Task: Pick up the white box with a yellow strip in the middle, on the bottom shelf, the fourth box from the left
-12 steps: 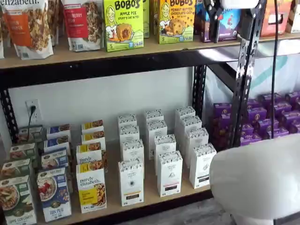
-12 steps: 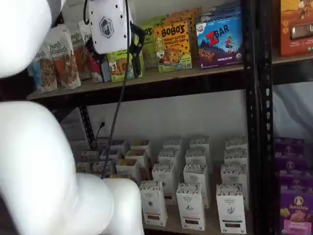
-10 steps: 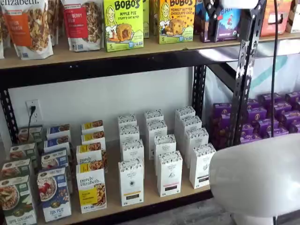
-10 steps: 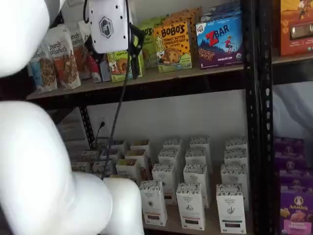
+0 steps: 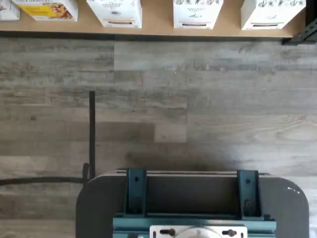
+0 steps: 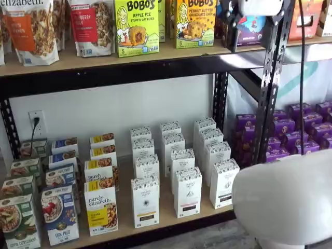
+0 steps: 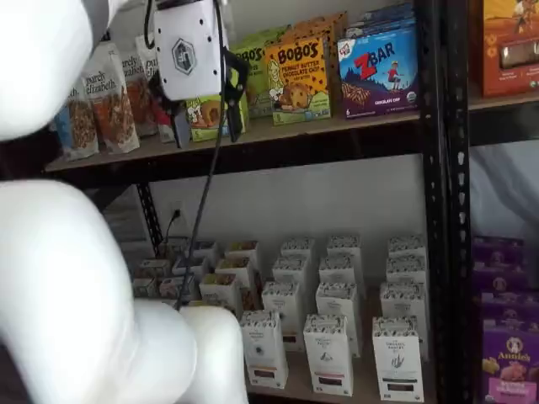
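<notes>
Upright white box with a yellow strip (image 6: 145,202): grey-patterned top, dark text; hand (image 7: 205,126) wide.

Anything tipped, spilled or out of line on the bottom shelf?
Nothing stands out. The white box with a yellow strip stands upright at the front of its row on the bottom shelf, cartons in tidy rows. The gripper hangs open, up by the upper shelf.
</notes>
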### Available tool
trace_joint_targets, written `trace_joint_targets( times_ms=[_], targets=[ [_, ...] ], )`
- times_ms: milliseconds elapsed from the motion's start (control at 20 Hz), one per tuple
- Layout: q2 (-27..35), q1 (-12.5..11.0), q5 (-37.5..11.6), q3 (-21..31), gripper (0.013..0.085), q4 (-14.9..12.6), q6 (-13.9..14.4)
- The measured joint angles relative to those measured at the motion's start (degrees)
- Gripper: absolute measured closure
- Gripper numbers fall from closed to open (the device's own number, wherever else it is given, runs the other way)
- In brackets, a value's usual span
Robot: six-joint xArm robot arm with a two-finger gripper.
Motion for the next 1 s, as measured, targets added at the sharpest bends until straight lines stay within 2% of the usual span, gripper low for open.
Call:
trace_joint_targets(
  times_ms=[200,500,700,900,1000],
  targets=[
    [-0.8,1.5,-4.0,3.4,0.013,-0.1,1.3],
    [-1.6,5.8,-10.0,9.1,0.013,-2.5,4.9],
    [-1.7,7.9,-13.1,12.3,0.013,-3.2,7.0],
    [-2.3,9.3,-17.6,15.9,0.013,-3.9,8.5],
    [-2.5,9.2,-19.1,17.1,0.013,-3.3,8.4]
  ],
)
